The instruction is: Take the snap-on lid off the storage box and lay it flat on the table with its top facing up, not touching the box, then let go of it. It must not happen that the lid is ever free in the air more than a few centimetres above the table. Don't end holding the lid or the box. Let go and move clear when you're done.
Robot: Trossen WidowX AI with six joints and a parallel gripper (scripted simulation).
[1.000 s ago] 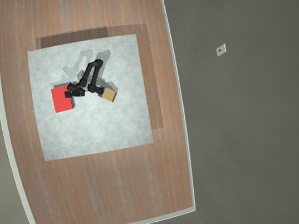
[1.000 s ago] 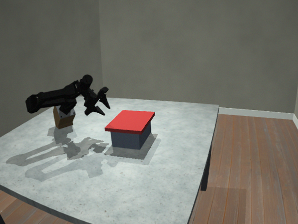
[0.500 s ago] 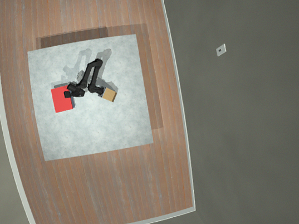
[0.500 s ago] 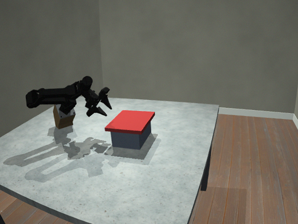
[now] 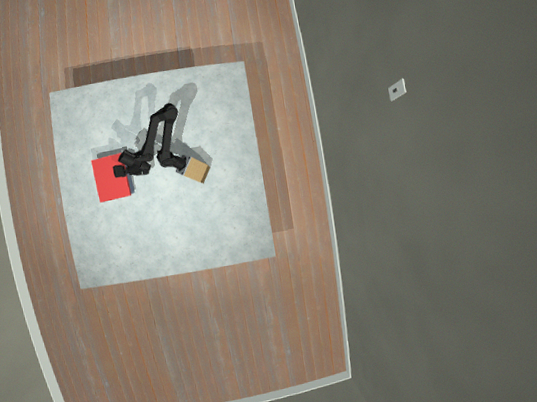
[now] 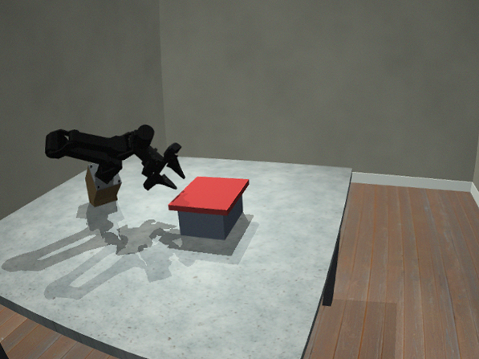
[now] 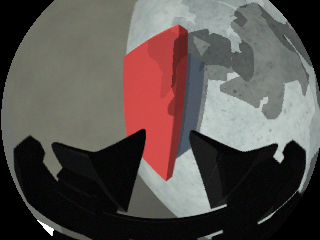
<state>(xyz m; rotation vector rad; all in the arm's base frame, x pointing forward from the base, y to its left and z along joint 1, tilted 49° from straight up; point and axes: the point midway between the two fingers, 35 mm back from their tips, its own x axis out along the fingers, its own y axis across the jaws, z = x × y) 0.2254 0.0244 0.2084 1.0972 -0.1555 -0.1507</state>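
The red snap-on lid (image 5: 110, 180) (image 6: 211, 193) (image 7: 150, 103) sits closed on the grey-blue storage box (image 6: 206, 224) (image 7: 194, 87) on the table (image 5: 168, 224) (image 6: 196, 304). My gripper (image 5: 120, 169) (image 6: 174, 179) (image 7: 168, 133) is open and empty. It hovers just beside and slightly above the lid's edge nearest the arm, with the fingers apart on either side of that edge in the wrist view. It touches nothing.
The arm's tan base block (image 5: 197, 169) (image 6: 101, 188) stands on the table behind the gripper. The table edge drops to a wooden floor (image 6: 402, 268) on the right.
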